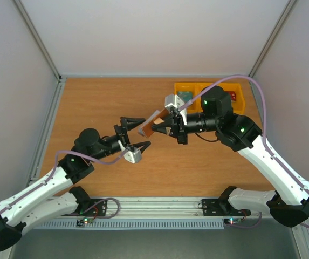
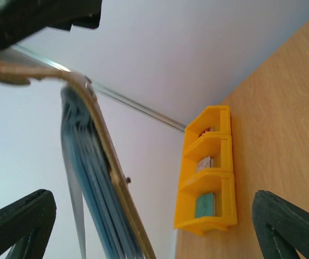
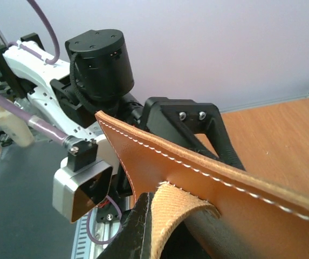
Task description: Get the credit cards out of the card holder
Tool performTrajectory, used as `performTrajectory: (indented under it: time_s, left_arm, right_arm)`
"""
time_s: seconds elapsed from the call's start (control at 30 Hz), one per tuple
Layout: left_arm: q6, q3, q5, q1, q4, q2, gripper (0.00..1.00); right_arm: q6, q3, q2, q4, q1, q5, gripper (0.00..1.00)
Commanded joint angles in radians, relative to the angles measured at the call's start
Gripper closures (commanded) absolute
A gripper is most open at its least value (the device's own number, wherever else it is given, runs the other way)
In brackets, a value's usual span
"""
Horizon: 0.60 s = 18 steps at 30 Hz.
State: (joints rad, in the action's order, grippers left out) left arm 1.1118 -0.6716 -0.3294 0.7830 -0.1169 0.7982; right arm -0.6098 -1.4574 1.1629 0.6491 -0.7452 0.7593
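Clamps the brown leather card holder (image 1: 150, 125) in the right gripper (image 1: 160, 128), in mid-air. Aims its long axis and blue-lined open edge at the left gripper (image 1: 146, 131), jaws apart, just beside that edge.

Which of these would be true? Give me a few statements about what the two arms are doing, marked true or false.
1. The right gripper holds the card holder up in the air. True.
2. The left gripper is clamped on it. False: its jaws stand wide open.
3. The yellow bins stand at the far right of the table. True.
4. All the bins are empty. False: a teal card sits in one compartment.
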Motion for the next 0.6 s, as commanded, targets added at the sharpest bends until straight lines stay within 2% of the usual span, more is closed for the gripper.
performTrajectory:
  time_s: [0.0, 0.1, 0.17, 0.3, 0.57]
  left_arm:
    - [0.068, 0.01, -0.063, 0.018, -0.094, -0.024, 0.0]
    - [0.063, 0.013, -0.093, 0.038, -0.102, -0.036, 0.07]
    - [0.07, -0.001, -0.068, 0.055, -0.1, -0.025, 0.17]
    - [0.008, -0.049, -0.002, 0.065, -0.105, 0.004, 0.48]
    - [0.045, -0.047, 0.073, 0.066, -0.151, 0.013, 0.99]
  right_arm:
    - [0.043, 0.009, -0.023, -0.081, 0.001, -0.018, 0.99]
    - [0.049, 0.012, -0.02, -0.084, 0.001, -0.018, 0.99]
    - [0.053, 0.012, -0.019, -0.088, -0.001, -0.015, 0.99]
    - [0.06, 0.012, -0.018, -0.089, 0.0, -0.016, 0.99]
    - [0.072, 0.031, -0.034, -0.068, 0.0, -0.002, 0.99]
